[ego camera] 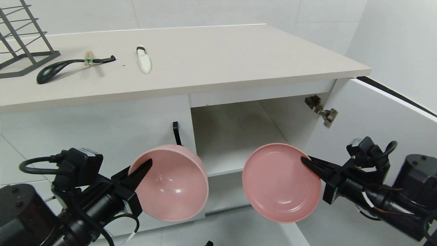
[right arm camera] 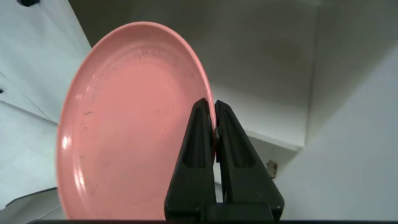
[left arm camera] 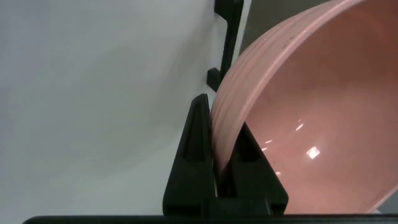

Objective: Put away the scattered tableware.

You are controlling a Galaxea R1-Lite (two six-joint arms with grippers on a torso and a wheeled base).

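My left gripper is shut on the rim of a pink bowl, held tilted on its side in front of the closed left cabinet door. The left wrist view has the bowl pinched between my fingers. A pink plate is held upright by its rim in my right gripper, just in front of the open cabinet. In the right wrist view the plate faces the cabinet shelf, clamped in my gripper.
On the countertop lie a black ladle and a white spoon. A dark wire rack stands at the far left. The cabinet door is swung open on the right, with a hinge.
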